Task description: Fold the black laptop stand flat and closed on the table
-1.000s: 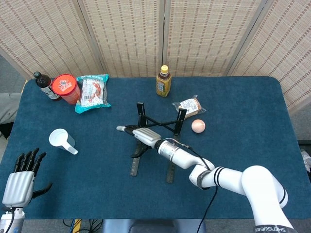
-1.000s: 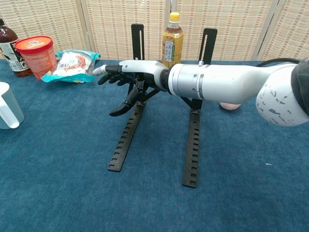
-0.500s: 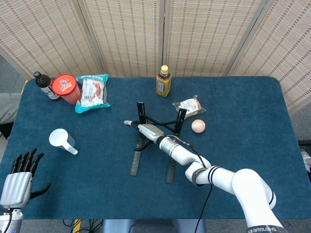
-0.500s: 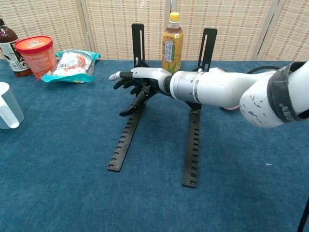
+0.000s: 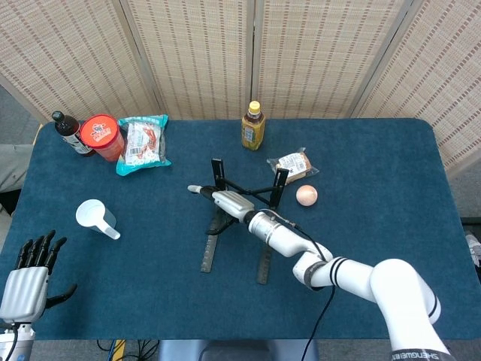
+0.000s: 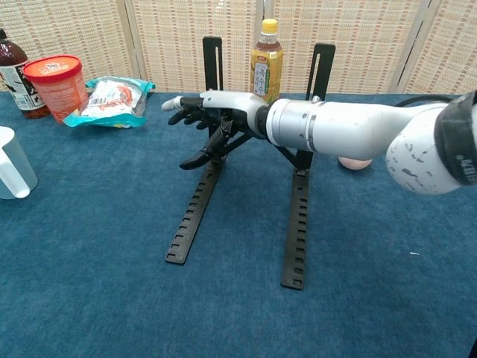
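Note:
The black laptop stand (image 5: 263,259) stands unfolded mid-table, its two notched rails (image 6: 194,214) lying flat, its two uprights (image 6: 212,63) raised at the back and a crossed brace between them. My right hand (image 6: 214,119) reaches in from the right over the left rail, close to the left upright and the brace. Its fingers are spread and the thumb hangs down toward the rail; it holds nothing. The same hand shows in the head view as right hand (image 5: 223,201). My left hand (image 5: 28,272) is held open above the table's near-left corner, far from the stand.
A tea bottle (image 6: 266,60) stands behind the stand. A wrapped bun (image 5: 293,165) and a peach-coloured ball (image 5: 307,195) lie right of it. A white cup (image 5: 95,216), a red tub (image 5: 101,136), a snack bag (image 5: 143,141) and a dark bottle (image 5: 66,129) sit left.
My right hand has shifted slightly sideways near the stand's back left upright and stayed at about the same height. The stand has kept its shape. The left hand has slipped a little lower in the head view.

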`<act>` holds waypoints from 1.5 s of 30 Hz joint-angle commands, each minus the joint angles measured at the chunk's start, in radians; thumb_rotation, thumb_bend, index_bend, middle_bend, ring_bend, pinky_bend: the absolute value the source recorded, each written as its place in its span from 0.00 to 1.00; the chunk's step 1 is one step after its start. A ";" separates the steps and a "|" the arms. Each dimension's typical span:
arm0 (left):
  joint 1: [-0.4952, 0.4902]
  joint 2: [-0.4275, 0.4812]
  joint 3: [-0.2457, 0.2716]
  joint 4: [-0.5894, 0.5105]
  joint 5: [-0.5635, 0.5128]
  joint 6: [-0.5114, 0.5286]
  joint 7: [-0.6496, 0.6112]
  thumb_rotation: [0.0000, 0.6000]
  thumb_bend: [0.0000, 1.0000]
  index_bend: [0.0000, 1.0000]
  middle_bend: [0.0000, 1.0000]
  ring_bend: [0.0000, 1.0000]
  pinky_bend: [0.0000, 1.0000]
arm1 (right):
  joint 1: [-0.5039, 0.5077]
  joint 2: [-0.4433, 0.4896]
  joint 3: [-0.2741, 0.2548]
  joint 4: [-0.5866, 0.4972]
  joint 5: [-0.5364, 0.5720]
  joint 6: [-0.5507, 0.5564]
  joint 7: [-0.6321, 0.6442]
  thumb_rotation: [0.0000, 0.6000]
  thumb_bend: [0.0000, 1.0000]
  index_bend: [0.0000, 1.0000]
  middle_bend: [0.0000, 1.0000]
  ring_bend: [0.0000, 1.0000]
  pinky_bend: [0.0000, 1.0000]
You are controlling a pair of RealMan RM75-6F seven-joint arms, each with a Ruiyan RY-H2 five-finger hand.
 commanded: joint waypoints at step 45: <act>-0.131 -0.047 -0.065 0.006 0.058 -0.080 0.005 1.00 0.13 0.11 0.02 0.00 0.00 | -0.351 0.605 -0.022 -0.583 0.046 0.245 -0.184 1.00 0.00 0.00 0.12 0.00 0.00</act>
